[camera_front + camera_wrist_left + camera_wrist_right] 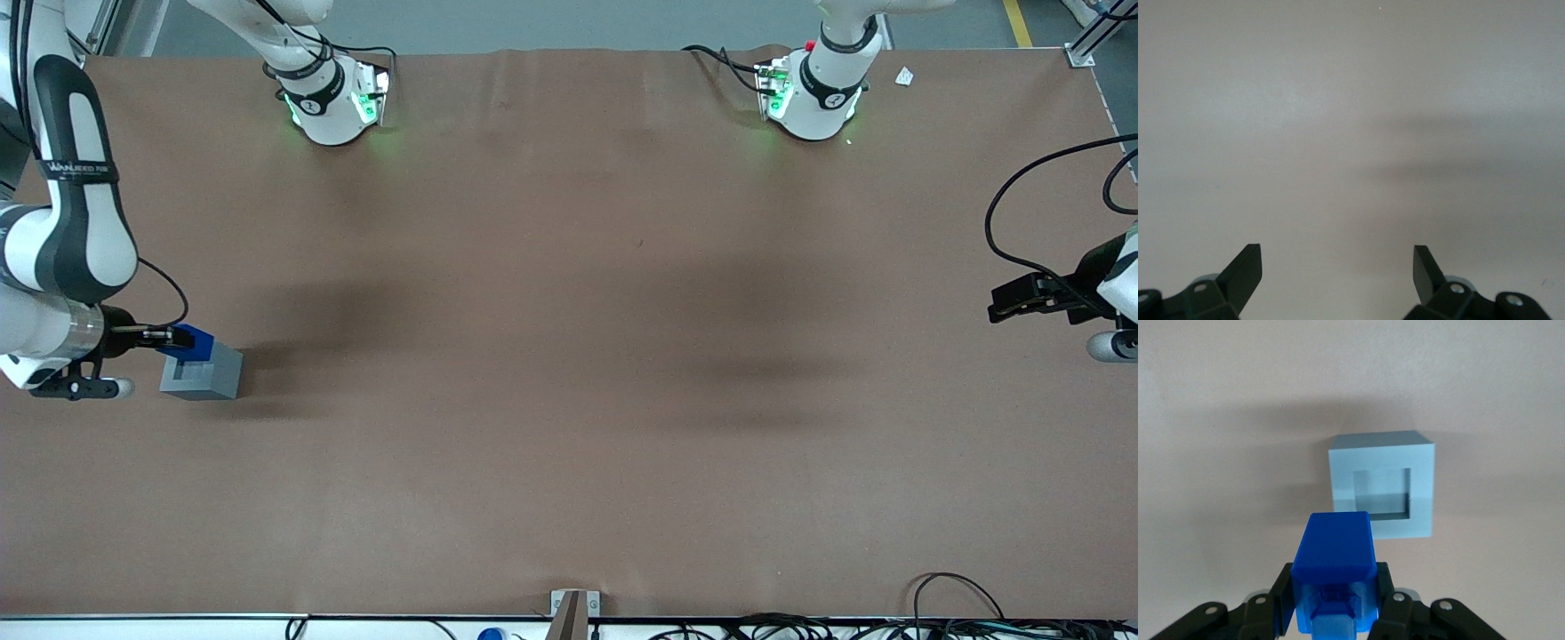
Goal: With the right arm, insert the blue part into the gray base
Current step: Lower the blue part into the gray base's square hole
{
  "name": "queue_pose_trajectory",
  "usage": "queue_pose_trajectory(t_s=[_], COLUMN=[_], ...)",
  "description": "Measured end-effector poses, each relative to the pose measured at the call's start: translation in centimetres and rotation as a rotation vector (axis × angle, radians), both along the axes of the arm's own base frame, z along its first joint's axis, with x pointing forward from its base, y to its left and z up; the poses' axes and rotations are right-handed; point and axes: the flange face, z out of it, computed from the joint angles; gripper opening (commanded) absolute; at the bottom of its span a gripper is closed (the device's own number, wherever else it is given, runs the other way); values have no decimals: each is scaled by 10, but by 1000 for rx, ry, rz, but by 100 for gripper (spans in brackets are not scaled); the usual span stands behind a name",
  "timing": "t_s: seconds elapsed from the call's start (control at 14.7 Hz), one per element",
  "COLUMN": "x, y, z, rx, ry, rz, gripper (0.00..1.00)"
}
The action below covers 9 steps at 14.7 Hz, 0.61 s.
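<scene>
Already grasped: blue part [1335, 570] held in gripper [158, 337] jaws, hovering just above gray base [1381, 484] on surface [569, 356]; recess empty, lowering and seating remain

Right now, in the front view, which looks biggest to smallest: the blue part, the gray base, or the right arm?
1. The right arm, by far.
2. The gray base.
3. The blue part, held shut in the gripper just above the base.
</scene>
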Motion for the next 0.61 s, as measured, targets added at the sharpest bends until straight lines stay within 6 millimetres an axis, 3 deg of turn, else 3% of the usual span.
queue_pose_trajectory(t_s=[0.61], x=[10], y=[-9], z=[-11], rx=[-7], ry=[-42], rz=[12], gripper=[16])
